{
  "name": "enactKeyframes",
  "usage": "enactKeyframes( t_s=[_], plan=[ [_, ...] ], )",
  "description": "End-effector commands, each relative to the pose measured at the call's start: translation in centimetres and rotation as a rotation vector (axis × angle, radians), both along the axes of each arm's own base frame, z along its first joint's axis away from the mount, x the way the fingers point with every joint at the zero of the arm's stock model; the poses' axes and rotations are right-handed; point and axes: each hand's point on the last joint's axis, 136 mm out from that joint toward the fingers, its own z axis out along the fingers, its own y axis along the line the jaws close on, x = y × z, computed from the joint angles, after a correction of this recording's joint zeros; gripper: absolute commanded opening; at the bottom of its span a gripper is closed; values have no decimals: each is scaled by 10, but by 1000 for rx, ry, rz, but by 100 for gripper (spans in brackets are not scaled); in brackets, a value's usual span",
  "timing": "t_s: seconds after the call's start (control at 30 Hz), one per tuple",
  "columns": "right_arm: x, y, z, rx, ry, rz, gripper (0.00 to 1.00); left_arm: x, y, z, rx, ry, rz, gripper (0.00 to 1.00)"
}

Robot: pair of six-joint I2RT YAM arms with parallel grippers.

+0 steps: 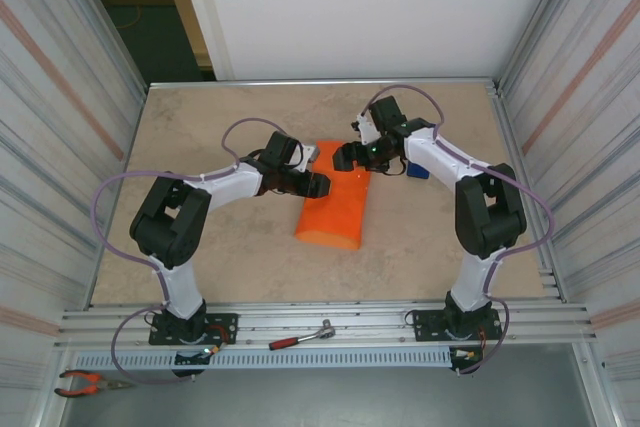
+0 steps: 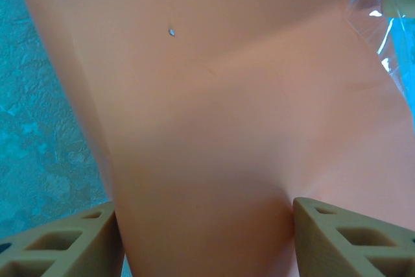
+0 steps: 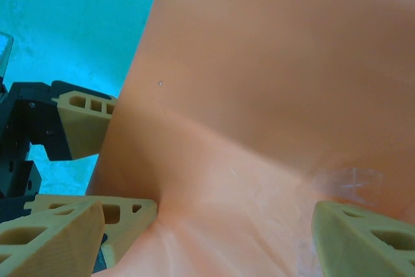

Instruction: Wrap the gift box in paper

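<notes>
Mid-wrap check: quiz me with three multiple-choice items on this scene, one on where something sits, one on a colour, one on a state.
1. The blue tape dispenser sits: A) left of the paper; B) right of the paper; C) on top of it.
2. The handle of the tool on the near rail is: A) red; B) green; C) white.
3. The paper is: A) spread flat; B) folded over into a mound; C) torn in two.

1 B: blue shows just right of the orange sheet's far end.
2 A: a red grip with a metal head.
3 B: it rises in one rounded fold.
</notes>
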Motion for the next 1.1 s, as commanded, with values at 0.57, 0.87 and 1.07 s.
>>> enactKeyframes(
  t_s=[0.57, 0.87, 1.07],
  plan=[
    [35, 17, 34, -12, -160, 13, 81, -72, 31, -87, 273, 250, -80, 63],
    [10, 2, 39, 60, -170, -89, 22, -72, 31, -86, 273, 246, -82, 63],
    [4, -5, 14, 84, -146, -141, 16, -72, 31, -87, 274, 248, -83, 62]
  ],
)
